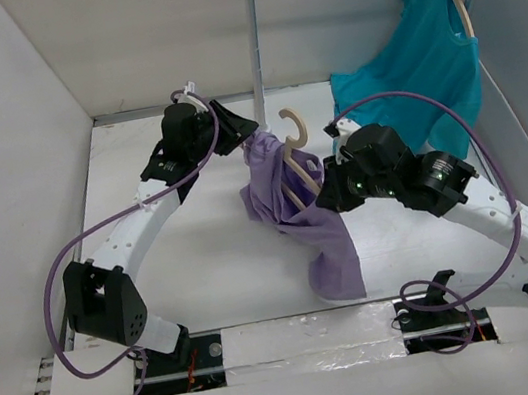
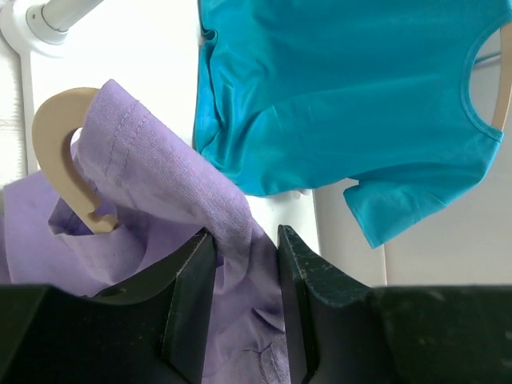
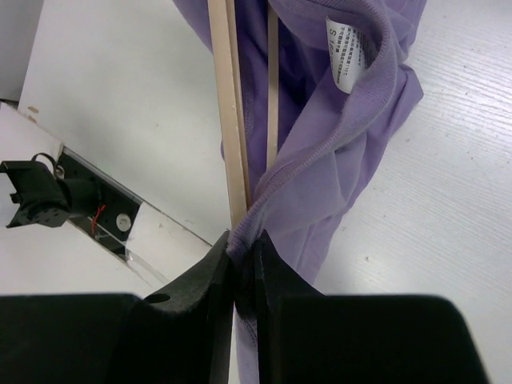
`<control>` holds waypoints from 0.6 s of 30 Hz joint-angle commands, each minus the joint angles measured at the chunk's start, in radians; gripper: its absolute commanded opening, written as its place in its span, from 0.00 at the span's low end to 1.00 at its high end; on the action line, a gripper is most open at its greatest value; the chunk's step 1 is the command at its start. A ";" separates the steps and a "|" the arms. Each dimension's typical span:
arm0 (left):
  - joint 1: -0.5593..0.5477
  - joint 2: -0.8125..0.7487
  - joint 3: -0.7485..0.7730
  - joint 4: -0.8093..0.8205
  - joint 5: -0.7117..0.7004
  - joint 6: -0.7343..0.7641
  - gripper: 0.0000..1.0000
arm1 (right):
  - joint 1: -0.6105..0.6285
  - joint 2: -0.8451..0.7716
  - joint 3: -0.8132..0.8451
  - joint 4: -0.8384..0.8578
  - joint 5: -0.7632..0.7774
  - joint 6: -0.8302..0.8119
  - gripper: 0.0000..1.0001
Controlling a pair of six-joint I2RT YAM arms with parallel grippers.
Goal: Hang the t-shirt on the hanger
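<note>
Near the worktop's middle, my left gripper stands part open around a fold of the shirt just beside the hanger hook, while my right gripper clamps its collar against the hanger's arm, which runs lengthwise away from those fingers.

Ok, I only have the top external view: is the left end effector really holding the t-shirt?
Observer: Not yet, in the left wrist view a fold of the t-shirt sits between the part-open fingers of the left end effector.
Operator: And the right one?
Observer: The right end effector is shut on the collar hem, right beside the hanger arm.
Operator: Is the hanger inside the neck?
Observer: Its thin lower bar passes behind the hem, near the white label.
</note>
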 commanded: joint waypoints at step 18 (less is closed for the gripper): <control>0.001 0.025 0.082 -0.006 -0.046 0.093 0.40 | -0.040 -0.049 0.018 0.070 -0.055 -0.031 0.00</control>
